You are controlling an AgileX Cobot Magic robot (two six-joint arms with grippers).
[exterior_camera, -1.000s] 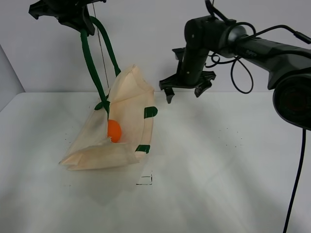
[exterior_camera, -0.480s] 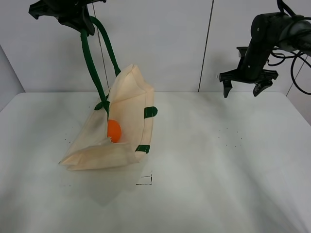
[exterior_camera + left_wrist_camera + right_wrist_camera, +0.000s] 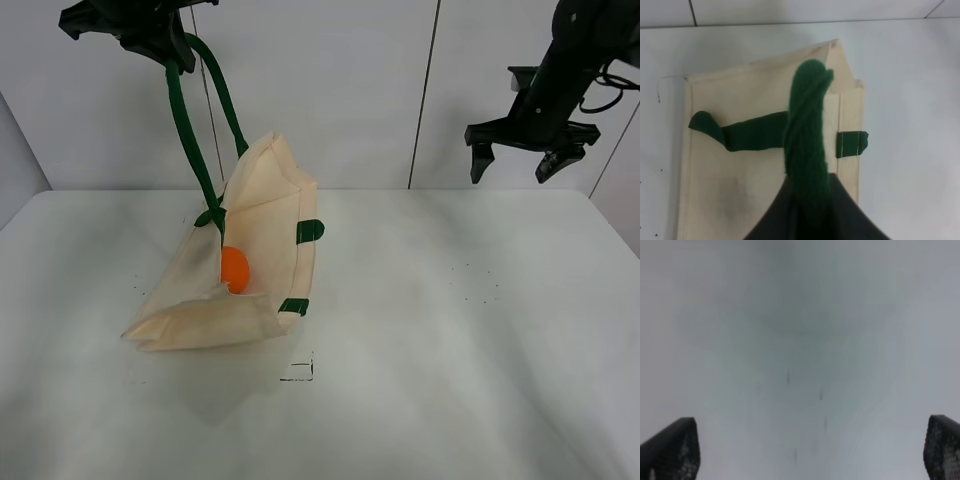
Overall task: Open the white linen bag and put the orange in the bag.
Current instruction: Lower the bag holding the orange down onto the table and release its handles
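The white linen bag hangs half-lifted on the left of the table, its mouth open to the right and its lower part resting on the table. My left gripper is shut on the bag's dark green handle and holds it high at the top left. The handle and bag also show in the left wrist view. The orange lies inside the bag, seen through the mouth. My right gripper is open and empty, high at the far right, well away from the bag.
The white table spreads out right of the bag. A small black square mark lies in front of the bag. A pale wall with a vertical seam stands behind. The right wrist view shows only blurred table between two fingertips.
My right gripper has swung from beside the bag's mouth to the far right and risen a little. The left gripper, the bag and the orange have not moved.
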